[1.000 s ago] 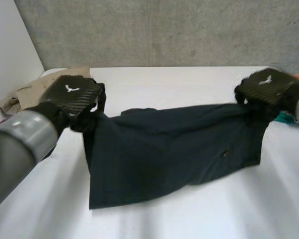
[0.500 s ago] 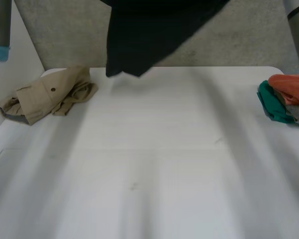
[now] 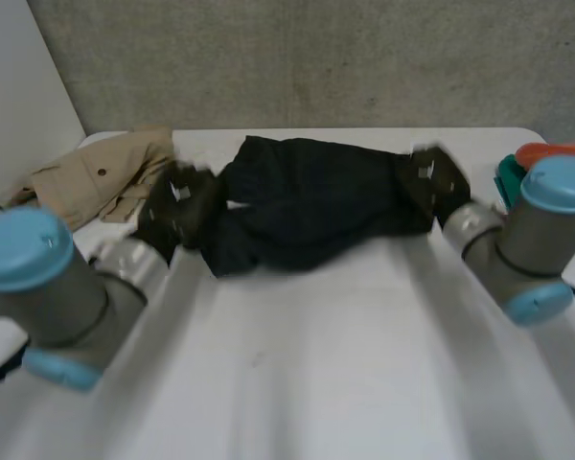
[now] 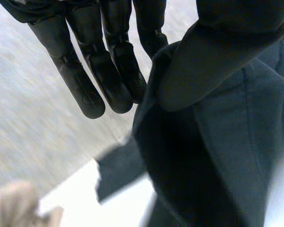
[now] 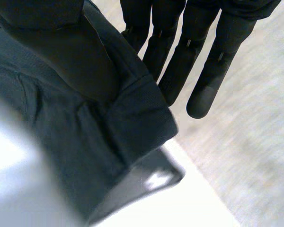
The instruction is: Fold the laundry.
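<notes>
Dark navy garment [image 3: 311,203]: a soft matte woven cloth. It is stretched sideways across the far half of the white table [image 3: 345,364] and held at each end. Its middle is bunched into loose rounded folds, and the near edge hangs in an uneven curve. Whether the middle rests on the table cannot be told.

Left hand [image 3: 177,206]: it holds the garment's left end. The wrist view shows the thumb [image 4: 213,52] pressing a stitched edge against the nearly straight fingers [image 4: 109,66].

Right hand [image 3: 436,182]: it holds the right end the same way, with the thumb [image 5: 57,47] on a doubled hem and the fingers [image 5: 194,61] behind it.

A crumpled beige garment [image 3: 91,177] with a dark button lies at the far left corner. Folded orange and teal cloths [image 3: 509,178] sit at the far right. Behind the table is a rough grey wall [image 3: 316,57].
</notes>
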`<state>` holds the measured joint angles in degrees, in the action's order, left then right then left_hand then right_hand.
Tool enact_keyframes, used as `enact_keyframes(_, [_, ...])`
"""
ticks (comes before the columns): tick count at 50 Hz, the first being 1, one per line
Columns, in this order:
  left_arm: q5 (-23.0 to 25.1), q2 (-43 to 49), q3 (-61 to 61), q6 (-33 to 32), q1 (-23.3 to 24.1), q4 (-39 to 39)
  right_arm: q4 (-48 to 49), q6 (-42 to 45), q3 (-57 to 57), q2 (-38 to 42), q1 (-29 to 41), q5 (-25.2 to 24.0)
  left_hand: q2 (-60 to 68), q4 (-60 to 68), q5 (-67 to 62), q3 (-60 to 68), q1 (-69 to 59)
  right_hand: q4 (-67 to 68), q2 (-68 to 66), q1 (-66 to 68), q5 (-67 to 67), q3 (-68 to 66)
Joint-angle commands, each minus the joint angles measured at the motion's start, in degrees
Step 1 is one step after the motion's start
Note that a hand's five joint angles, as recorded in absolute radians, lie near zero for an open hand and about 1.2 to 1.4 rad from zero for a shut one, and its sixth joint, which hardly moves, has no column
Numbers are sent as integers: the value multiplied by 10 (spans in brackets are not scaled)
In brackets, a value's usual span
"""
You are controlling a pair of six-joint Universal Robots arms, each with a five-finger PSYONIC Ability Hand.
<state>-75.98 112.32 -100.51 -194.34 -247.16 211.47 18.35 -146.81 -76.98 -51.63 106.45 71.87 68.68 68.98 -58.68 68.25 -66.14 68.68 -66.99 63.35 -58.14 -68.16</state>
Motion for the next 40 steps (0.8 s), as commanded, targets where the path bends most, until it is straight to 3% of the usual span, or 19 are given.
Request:
enact_keyframes(1, [15,-118,-86,-36,11,-204,-241,139,-106,-127,-18,24,113,110,-113,118,-139,113,-130,167,-119,-118])
enact_keyframes(7, [36,-259,-123,-107,28,-548,-477,234,-196,-270,-58,36,113,110,-113,118,-139,113,-130,167,-119,-118])
enact_keyframes(11, [41,-308,-134,-162,28,-692,-550,303,-223,-325,-99,-4,113,110,-113,118,-139,113,-130,167,-119,-118])
enact_keyframes(15, [43,-316,-113,-202,22,-656,-537,314,-210,-320,-106,-63,113,110,-113,118,-139,113,-130,167,-119,-118])
enact_keyframes(18, [41,-274,-79,-189,24,-564,-497,248,-171,-272,-103,-81,113,110,-113,118,-139,113,-130,167,-119,-118])
enact_keyframes(24, [0,-104,63,-158,31,-336,-354,96,-60,-158,-68,-62,113,110,-113,118,-139,113,-130,167,-119,-118])
enact_keyframes(28, [-42,21,197,-160,30,-249,-238,39,6,-90,-56,-29,113,110,-113,118,-139,113,-130,167,-119,-118])
enact_keyframes(34, [-67,188,400,-169,26,-247,-113,2,91,20,-43,27,113,110,-113,118,-139,113,-130,167,-119,-118])
enact_keyframes(40, [-61,323,575,-170,32,-302,-97,20,169,106,-27,82,113,110,-113,118,-139,113,-130,167,-119,-118])
